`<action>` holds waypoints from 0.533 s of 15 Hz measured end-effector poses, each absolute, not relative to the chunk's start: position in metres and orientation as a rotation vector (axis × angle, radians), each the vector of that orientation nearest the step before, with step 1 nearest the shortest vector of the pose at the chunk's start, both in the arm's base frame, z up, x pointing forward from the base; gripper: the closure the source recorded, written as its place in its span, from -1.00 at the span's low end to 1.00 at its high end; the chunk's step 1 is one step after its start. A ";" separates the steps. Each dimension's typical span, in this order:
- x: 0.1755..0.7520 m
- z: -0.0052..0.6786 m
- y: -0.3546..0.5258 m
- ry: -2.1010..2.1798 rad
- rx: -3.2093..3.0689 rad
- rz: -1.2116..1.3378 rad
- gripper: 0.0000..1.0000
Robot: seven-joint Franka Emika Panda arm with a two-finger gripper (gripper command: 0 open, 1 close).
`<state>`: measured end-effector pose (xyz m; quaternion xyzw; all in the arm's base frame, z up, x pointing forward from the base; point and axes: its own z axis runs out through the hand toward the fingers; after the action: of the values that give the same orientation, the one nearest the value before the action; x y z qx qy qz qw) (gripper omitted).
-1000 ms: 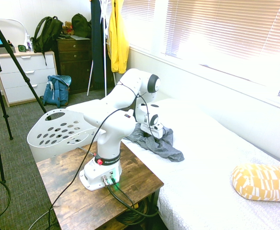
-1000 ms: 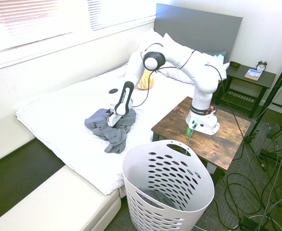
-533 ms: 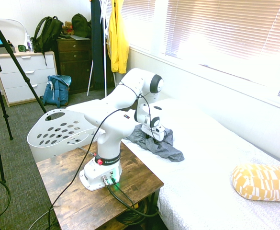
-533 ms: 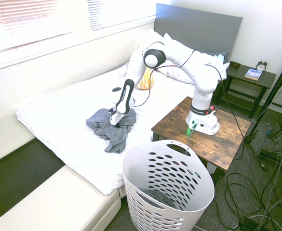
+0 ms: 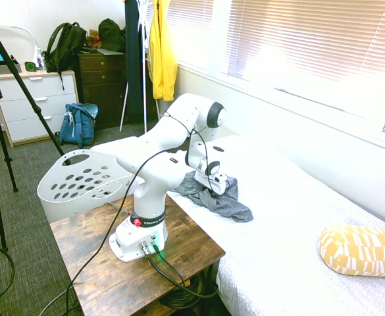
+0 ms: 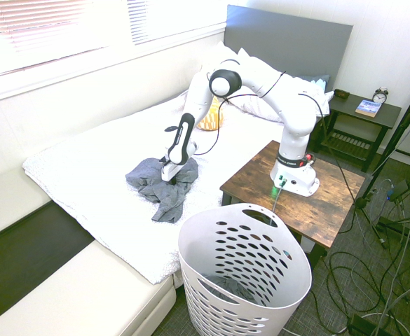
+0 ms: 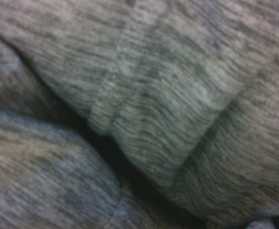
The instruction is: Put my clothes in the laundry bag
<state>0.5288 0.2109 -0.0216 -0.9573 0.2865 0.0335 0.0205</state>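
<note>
Gripper (image 6: 167,176), open a second ago, now clamped down into the crumpled clothes (image 6: 158,187) near the bed's (image 6: 78,175) basket-side edge; grasp looks made, lift toward the laundry bag (image 6: 244,273) likely next.

Claw (image 6: 167,176) pressed into grey clothes (image 6: 160,189) on bed (image 6: 85,175); basket (image 6: 243,276) nearby.

clothes (image 6: 161,187): soft matt heathered knit cloth, ribbed hem (image 7: 144,119) visible up close. laundry bag (image 6: 245,276): smooth white plastic, slight sheen. bed cover (image 6: 92,175): white, nubby textured fabric. side table (image 5: 133,260): rough-grained brown wood. arm (image 5: 172,141): glossy white shell.
</note>
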 end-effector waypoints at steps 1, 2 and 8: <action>0.528 -0.022 0.211 0.885 -2.970 0.105 1.00; 0.528 -0.022 0.210 0.884 -2.970 0.106 1.00; 0.532 0.017 0.223 0.860 -2.968 0.046 1.00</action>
<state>0.5324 0.2232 0.0172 -0.9601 0.2781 0.0149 0.0257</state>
